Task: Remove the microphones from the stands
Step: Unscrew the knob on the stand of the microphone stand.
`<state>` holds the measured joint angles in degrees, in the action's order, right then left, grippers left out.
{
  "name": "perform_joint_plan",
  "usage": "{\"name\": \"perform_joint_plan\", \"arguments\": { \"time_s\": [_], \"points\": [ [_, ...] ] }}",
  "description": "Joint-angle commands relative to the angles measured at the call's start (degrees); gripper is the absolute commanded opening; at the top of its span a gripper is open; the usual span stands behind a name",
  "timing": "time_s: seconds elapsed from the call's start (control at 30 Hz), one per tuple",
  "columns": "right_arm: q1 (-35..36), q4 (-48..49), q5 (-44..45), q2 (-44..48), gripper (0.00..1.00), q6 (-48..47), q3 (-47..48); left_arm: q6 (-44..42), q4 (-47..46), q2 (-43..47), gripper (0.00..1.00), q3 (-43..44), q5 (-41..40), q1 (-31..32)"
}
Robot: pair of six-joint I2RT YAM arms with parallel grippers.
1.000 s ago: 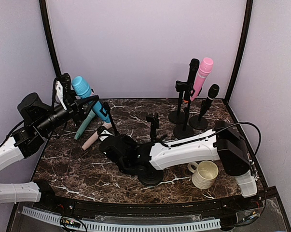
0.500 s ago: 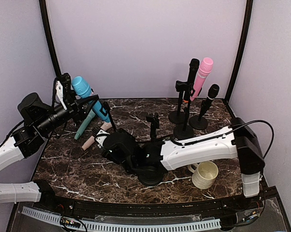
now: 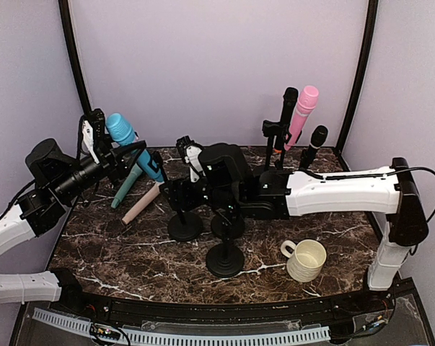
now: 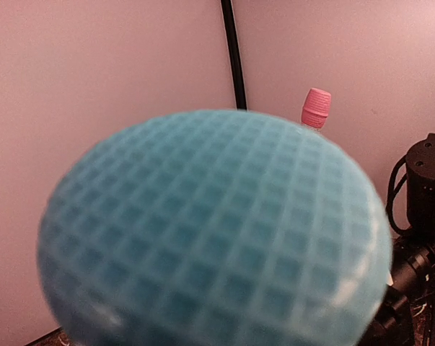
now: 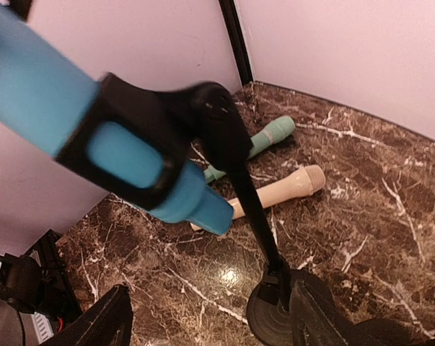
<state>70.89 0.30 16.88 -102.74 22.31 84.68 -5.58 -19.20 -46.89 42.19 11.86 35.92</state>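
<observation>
The blue microphone (image 3: 130, 148) sits tilted in the black clip (image 5: 141, 140) of a stand whose pole runs down to a round base (image 3: 185, 225). My left gripper (image 3: 102, 140) is shut on its upper end. The mesh head (image 4: 217, 231) fills the left wrist view and hides the fingers. My right gripper (image 3: 185, 153) hovers open above the table beside the stand. In the right wrist view the right gripper (image 5: 210, 324) holds nothing, and one finger (image 5: 318, 317) is close to the base (image 5: 275, 321).
A green microphone (image 3: 127, 186) and a beige one (image 3: 141, 204) lie on the marble at the left. Two empty stands (image 3: 225, 261) (image 3: 228, 227) are mid-table. Pink (image 3: 304, 108) and black (image 3: 316, 138) microphones stand at the back right. A cream cup (image 3: 306, 259) sits front right.
My right gripper has opened and the right arm has risen from low over the stand's base, swinging back and up. The base now shows. The left arm and blue microphone have not moved.
</observation>
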Motion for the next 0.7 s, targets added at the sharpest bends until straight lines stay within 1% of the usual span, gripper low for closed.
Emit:
{"name": "perform_joint_plan", "arguments": {
  "time_s": [0.0,0.2,0.37,0.5,0.67],
  "points": [
    [-2.5,-3.42,-9.58,-2.51,0.73,13.18,1.52,-1.62,0.78,1.81,0.1,-0.03,-4.8,-0.17],
    [-4.25,-8.04,-11.19,-6.55,0.68,18.96,6.15,-2.21,0.41,3.1,0.1,-0.52,-7.8,-0.16],
    [-4.52,-10.12,-9.96,-10.3,0.65,22.72,10.02,-2.48,-0.11,3.97,0.1,-1.05,-9.25,-0.16],
    [-4.46,-10.55,-10.02,-13.71,0.61,24.43,13.13,-2.46,-0.13,3.8,0.1,-1.02,-9.21,-0.16],
    [-4.45,-11.85,-7.22,-16.56,0.57,25.32,15.62,-2.41,-0.01,3.73,0.1,-0.97,-8.88,-0.16]
  ]
}}
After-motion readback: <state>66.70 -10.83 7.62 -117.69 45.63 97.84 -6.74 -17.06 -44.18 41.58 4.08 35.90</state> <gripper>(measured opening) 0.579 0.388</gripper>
